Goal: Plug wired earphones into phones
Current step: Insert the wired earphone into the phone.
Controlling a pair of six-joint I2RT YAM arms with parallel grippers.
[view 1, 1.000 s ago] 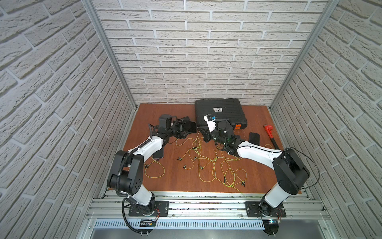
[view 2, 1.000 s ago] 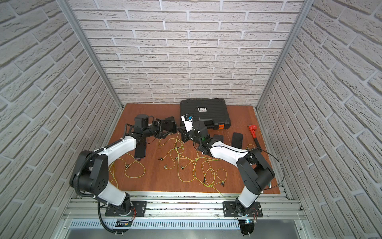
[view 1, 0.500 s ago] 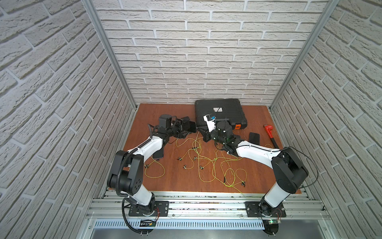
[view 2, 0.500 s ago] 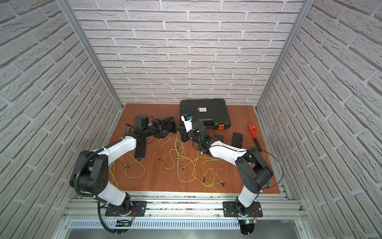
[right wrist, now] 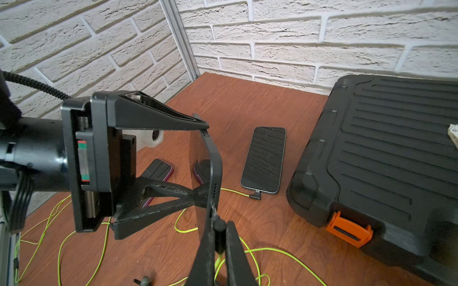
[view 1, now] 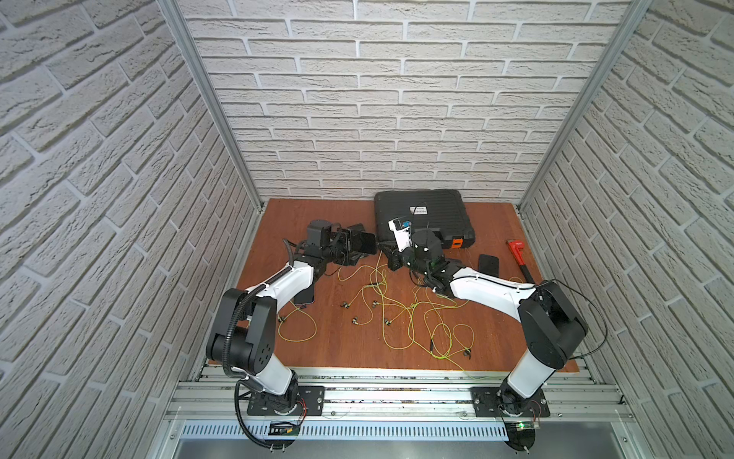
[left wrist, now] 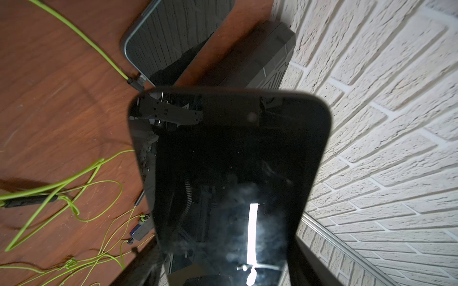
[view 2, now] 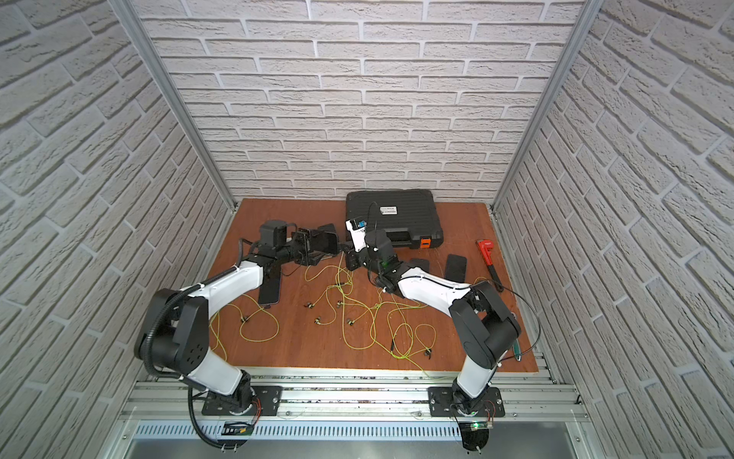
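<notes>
black phone [left wrist: 228,173], long axis aimed at right gripper [right wrist: 220,231]; left gripper [right wrist: 207,162] fingers clamp its sides; right fingers pinch plug [right wrist: 219,224].

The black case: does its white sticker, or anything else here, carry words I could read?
White sticker on the black case: dark print, too small to read in both top views.
Its edge in the right wrist view: cut off, unreadable.
No other text visible.
</notes>
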